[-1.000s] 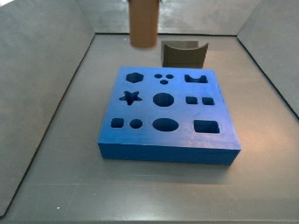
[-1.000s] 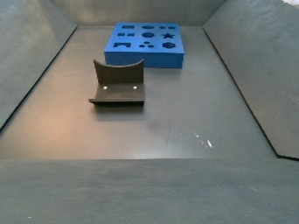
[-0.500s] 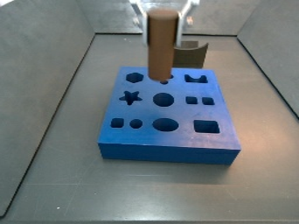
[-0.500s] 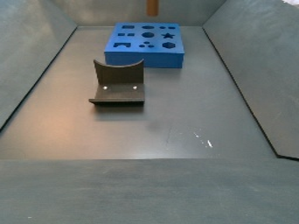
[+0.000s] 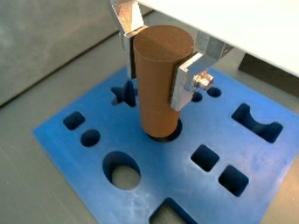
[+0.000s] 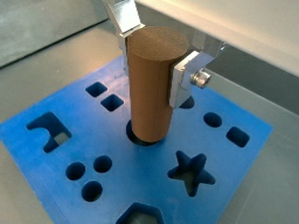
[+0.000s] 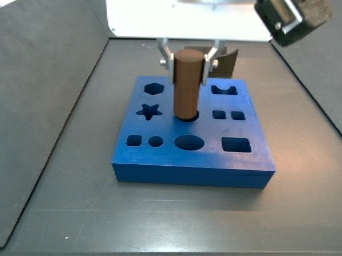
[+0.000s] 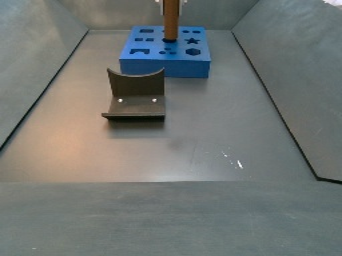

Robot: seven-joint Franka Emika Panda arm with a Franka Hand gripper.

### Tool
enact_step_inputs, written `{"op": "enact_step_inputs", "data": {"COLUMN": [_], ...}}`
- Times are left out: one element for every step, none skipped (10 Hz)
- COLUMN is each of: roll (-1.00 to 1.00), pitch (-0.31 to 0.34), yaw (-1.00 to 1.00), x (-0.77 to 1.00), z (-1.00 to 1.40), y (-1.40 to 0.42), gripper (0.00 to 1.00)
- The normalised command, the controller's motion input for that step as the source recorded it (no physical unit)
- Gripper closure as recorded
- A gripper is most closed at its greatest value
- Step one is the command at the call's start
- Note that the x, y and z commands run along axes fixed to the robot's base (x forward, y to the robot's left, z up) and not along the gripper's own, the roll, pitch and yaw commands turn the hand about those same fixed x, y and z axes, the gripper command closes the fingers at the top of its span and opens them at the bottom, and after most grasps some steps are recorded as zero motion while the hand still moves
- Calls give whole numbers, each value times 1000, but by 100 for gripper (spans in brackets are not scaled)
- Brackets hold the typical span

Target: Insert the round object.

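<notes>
The round object [image 5: 160, 80], a plain brown peg, stands upright with its lower end in the blue block's [image 5: 105, 188] central round hole, clamped by the gripper [image 5: 162, 52]

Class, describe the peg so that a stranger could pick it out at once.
Find the blue block on the grey floor. The gripper above it holds the peg upright between its fingers, bottom end in a round hole. It is the only brown cylinder.

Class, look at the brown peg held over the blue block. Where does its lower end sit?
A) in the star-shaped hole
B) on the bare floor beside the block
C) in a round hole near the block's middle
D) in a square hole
C: in both wrist views the peg, clamped in the end effector, has its lower end at the rim of a round hole in the block; the star hole stands empty.
</notes>
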Motion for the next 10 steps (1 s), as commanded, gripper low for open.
{"op": "enact_step_inputs", "data": {"roll": [-3, 0, 0, 0, 0, 0, 36, 81, 120, 129], "pitch": [34, 94, 90, 46, 0, -36, -59, -64, -44, 0], "yaw": [0, 0, 0, 0, -14, -34, -26, 0, 0, 0], "x": [200, 354, 369, 291, 189, 77, 43, 6, 0, 0], "z": [-274, -260, -294, -326, -374, -423, -446, -414, -351, -223], "y": [94, 97, 69, 9, 0, 0, -20, -46, -60, -83], "gripper": [100, 100, 100, 100, 100, 100, 100, 100, 100, 100]}}
